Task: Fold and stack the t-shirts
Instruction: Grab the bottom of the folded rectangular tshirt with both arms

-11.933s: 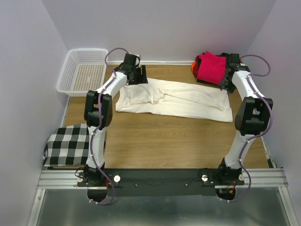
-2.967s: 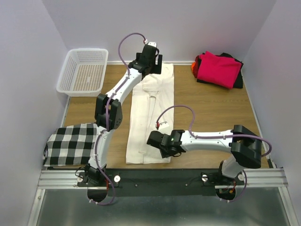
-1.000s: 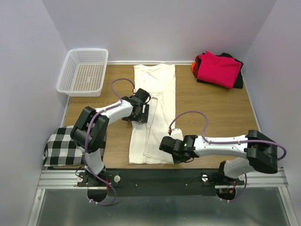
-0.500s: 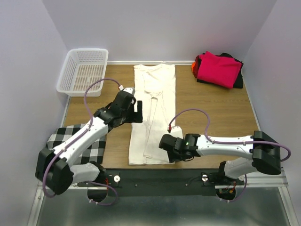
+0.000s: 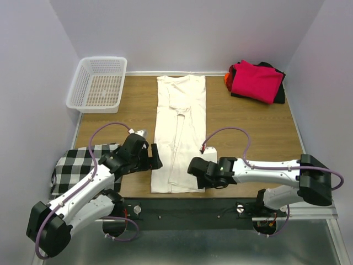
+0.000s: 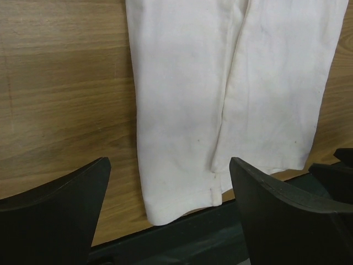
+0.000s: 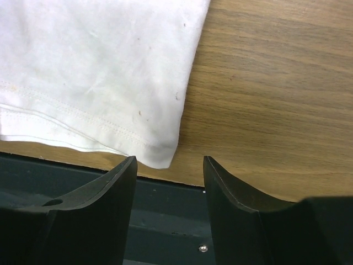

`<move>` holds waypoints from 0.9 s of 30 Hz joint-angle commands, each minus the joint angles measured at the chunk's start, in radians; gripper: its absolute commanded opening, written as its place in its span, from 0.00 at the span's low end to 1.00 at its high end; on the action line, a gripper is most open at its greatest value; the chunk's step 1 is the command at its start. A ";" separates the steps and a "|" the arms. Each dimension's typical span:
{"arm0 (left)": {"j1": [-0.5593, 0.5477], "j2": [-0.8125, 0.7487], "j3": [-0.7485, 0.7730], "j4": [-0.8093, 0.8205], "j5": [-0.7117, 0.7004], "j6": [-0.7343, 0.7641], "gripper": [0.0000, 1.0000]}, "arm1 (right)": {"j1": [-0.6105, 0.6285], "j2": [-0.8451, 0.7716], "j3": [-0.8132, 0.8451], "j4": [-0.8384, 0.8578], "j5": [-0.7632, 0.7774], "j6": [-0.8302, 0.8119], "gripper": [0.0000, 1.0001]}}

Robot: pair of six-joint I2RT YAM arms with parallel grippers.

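The cream t-shirt (image 5: 179, 130) lies on the table folded into a long narrow strip that runs from the back edge to the front edge. Its near hem shows in the left wrist view (image 6: 182, 110) and its near right corner in the right wrist view (image 7: 99, 72). My left gripper (image 5: 155, 157) is open and empty just left of the strip's near end. My right gripper (image 5: 194, 167) is open and empty at the strip's near right corner. The magenta-red shirt (image 5: 255, 80) lies folded on top of the black (image 5: 279, 88) and orange (image 5: 227, 77) shirts at the back right.
A white mesh basket (image 5: 98, 84) stands at the back left. A black-and-white checked cloth (image 5: 77, 168) lies at the front left, beside the left arm. The black front rail (image 5: 187, 207) runs just below the shirt's hem.
My left arm has swung back from the strip's middle to its near left end, gripper open. My right gripper has come from the back right to the near right corner. The shirt now runs from back to front instead of across.
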 commanded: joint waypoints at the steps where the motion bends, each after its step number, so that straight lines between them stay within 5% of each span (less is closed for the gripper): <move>1: -0.016 -0.012 -0.018 -0.014 0.025 -0.076 0.96 | 0.009 0.005 -0.033 0.027 0.034 0.057 0.60; 3: -0.022 -0.006 -0.022 -0.024 0.027 -0.094 0.89 | 0.009 0.008 -0.037 0.033 0.031 0.061 0.59; 7: -0.052 0.026 -0.025 -0.034 0.021 -0.143 0.58 | 0.009 0.004 -0.045 0.038 0.030 0.067 0.57; 10: -0.108 0.057 -0.013 -0.041 -0.022 -0.198 0.47 | 0.009 0.001 -0.046 0.044 0.025 0.064 0.57; 15: -0.200 0.123 0.009 -0.049 -0.088 -0.272 0.48 | 0.009 0.020 -0.037 0.055 0.028 0.032 0.57; 19: -0.256 0.144 0.005 -0.049 -0.129 -0.345 0.59 | 0.009 0.045 -0.031 0.063 0.026 0.018 0.57; 27: -0.377 0.278 0.119 -0.153 -0.307 -0.523 0.59 | 0.009 0.037 -0.043 0.066 0.034 -0.020 0.57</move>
